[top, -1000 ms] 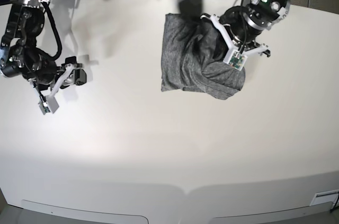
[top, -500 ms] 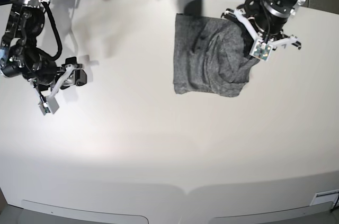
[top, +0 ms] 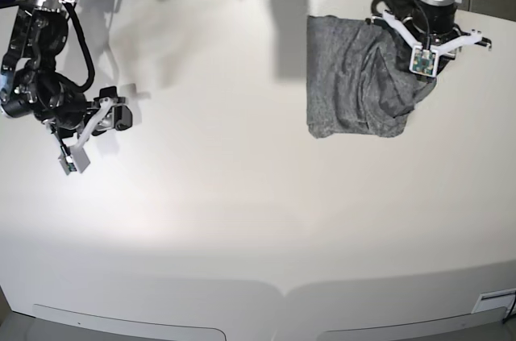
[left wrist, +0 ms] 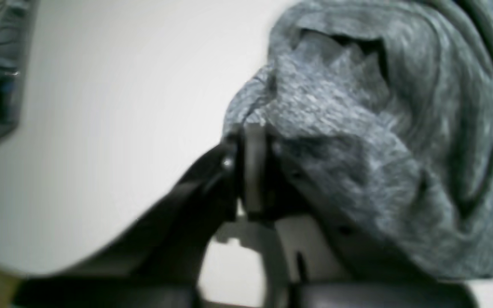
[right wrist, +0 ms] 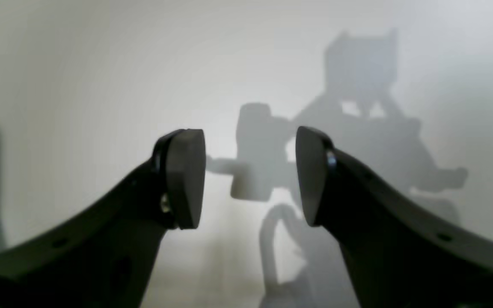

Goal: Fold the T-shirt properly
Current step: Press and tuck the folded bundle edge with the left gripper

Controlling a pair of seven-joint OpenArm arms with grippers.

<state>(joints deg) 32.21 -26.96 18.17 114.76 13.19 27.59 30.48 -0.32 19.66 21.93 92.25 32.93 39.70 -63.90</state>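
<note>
In the left wrist view, the shirt [left wrist: 383, 141] is filling the right half of the blurred picture, bunched in thick folds above the white table [left wrist: 114, 111]. The left claw [left wrist: 253, 171] is being shown with its jaws close together; a fold of the shirt is lying against and over the right jaw. Whether the cloth is being pinched between the jaws cannot be told through the blur.

In the right wrist view, the right claw [right wrist: 250, 175] is being held wide, with a clear gap between its two dark pads. Nothing is being gripped or touched. Only the table [right wrist: 79, 77] and the claw's own shadow are being seen below it.

In the base view, the shirt [top: 355, 87] is lying as a rumpled, roughly squared bundle at the far right of the table [top: 258, 220]. The left claw [top: 427, 55] is being held at the shirt's right edge, its arm reaching in from the far right corner with the wrist pointed down. The right claw [top: 81, 143] is being held at the left side, well apart from the shirt, its arm bent down from the far left corner with the white camera bracket pointing toward the near side.
</note>
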